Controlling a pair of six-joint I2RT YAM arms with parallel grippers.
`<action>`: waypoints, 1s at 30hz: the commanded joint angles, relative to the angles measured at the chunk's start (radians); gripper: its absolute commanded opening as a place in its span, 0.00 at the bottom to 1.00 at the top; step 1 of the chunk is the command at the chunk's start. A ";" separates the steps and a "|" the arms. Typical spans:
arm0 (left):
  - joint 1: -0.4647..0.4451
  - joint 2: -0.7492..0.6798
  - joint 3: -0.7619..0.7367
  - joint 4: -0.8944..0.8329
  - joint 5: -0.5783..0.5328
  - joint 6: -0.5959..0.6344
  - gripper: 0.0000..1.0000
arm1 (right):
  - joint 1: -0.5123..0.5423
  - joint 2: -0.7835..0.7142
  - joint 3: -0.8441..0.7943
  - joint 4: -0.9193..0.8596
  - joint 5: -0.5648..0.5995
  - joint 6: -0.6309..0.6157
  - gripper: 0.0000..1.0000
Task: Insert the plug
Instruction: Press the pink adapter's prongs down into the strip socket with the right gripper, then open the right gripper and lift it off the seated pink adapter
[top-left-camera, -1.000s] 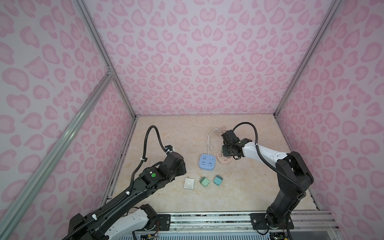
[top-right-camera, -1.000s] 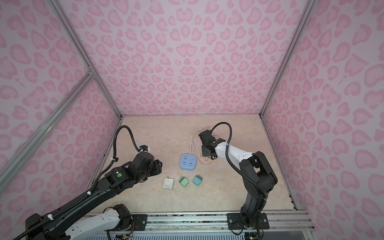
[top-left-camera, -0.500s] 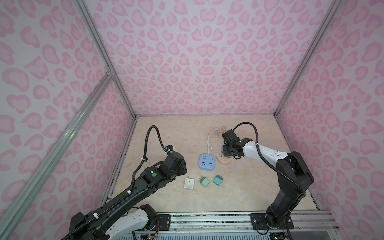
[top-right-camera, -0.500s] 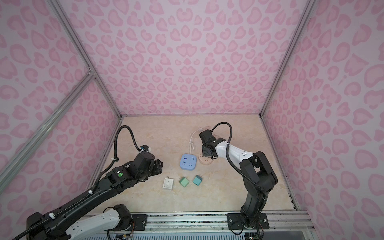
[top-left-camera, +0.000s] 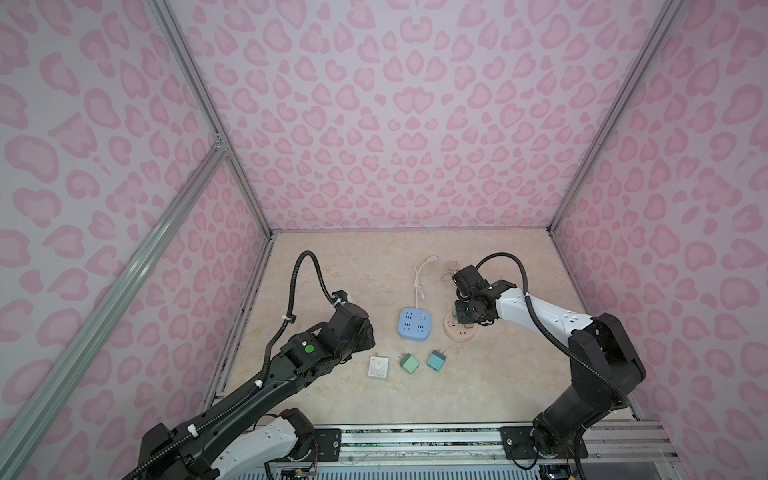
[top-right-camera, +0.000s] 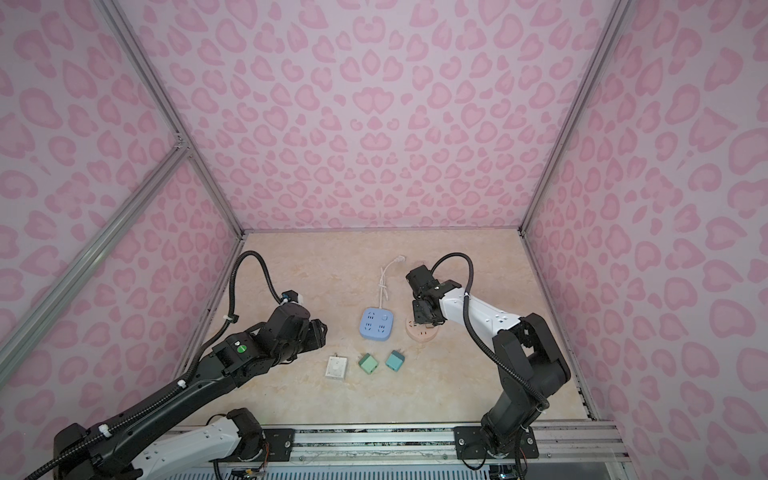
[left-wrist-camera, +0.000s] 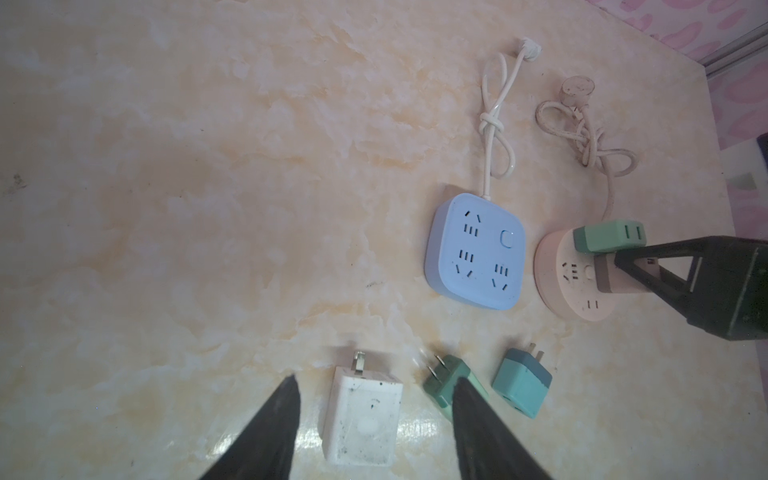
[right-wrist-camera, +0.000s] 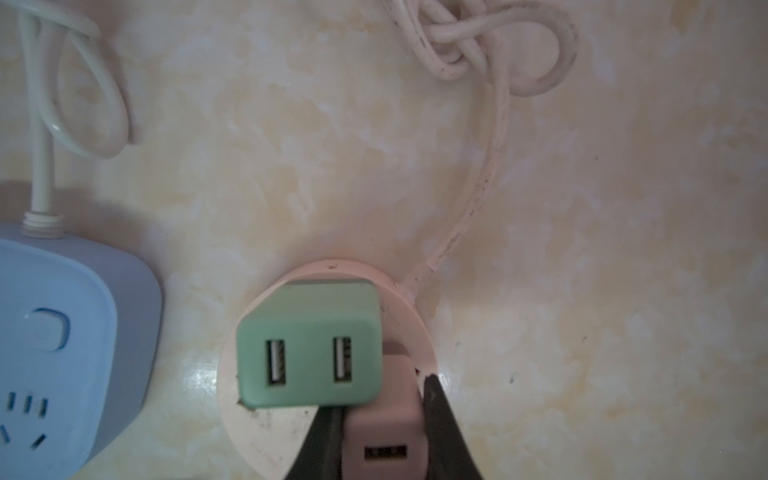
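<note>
Pink plug (right-wrist-camera: 380, 440) stands on the round pink socket (right-wrist-camera: 257, 432), just beside a seated green plug (right-wrist-camera: 307, 345), clenched from above by the right gripper (right-wrist-camera: 379, 395), likely to press its prongs home; arm outstretched, wrist pitched down; left gripper (left-wrist-camera: 374, 380) parted, empty, above the white plug (left-wrist-camera: 361, 419).

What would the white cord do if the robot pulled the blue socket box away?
The white cord would probably trail floppily: it lies in loose loops tied in a knot, so it looks soft, not stiff. The knot likely keeps the loops bunched. Its small plug end looks light, so it should drag along behind the blue socket box.
</note>
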 joint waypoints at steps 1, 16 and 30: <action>0.002 0.003 0.000 0.031 -0.003 -0.006 0.61 | -0.008 0.001 -0.020 -0.135 -0.018 0.004 0.00; 0.002 0.008 0.001 0.027 -0.009 -0.006 0.61 | -0.009 -0.027 -0.006 -0.138 -0.059 0.016 0.42; 0.002 0.021 0.001 0.032 -0.016 -0.001 0.61 | -0.007 -0.171 0.007 -0.190 -0.055 0.031 0.44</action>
